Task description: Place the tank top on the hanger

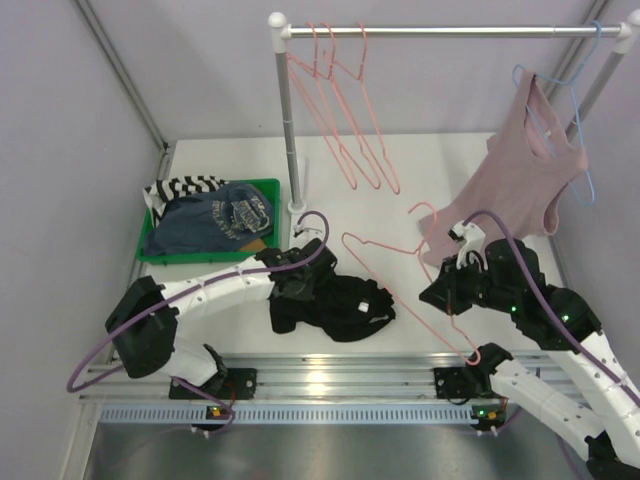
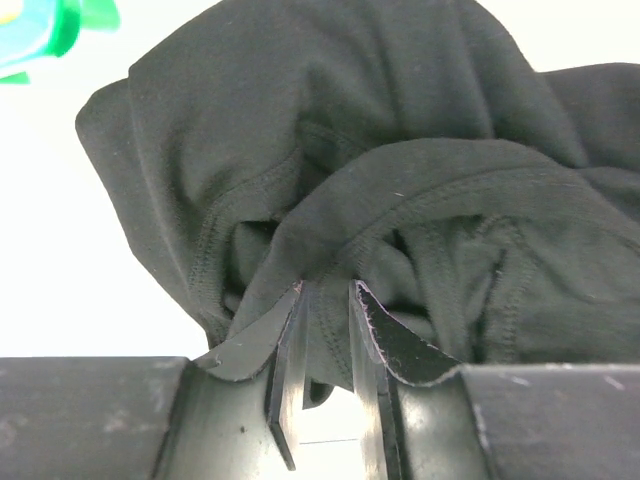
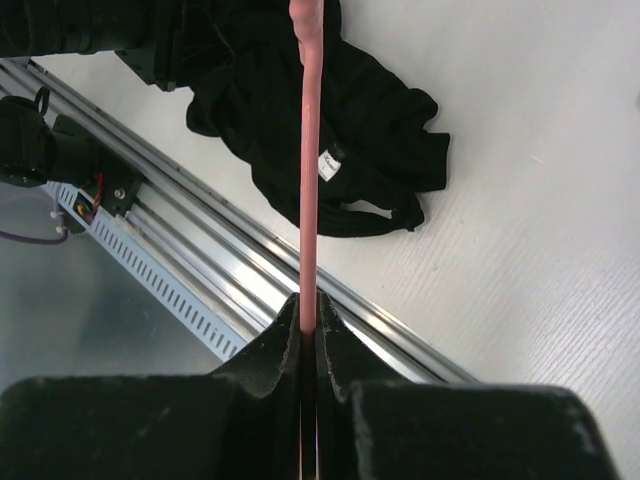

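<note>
Near hanger (image 3: pixel 311 150), crumpled tank top (image 1: pixel 335 305)

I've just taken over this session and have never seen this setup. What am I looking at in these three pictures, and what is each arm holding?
The machine is two robot arms bolted at the near edge of a white table. The wide picture looks down from above and behind them. The other two come from a camera on each wrist. The left tool is empty and slightly open over the crumpled black sleeveless fabric tank top, which lies on the table. The right tool is shut on the thin salmon-pink wire hanger. At the back left, a green plastic tray holds a dark blue printed shirt. A metal rail carries spare pink wire hangers and a dusty-pink tank top.
</note>
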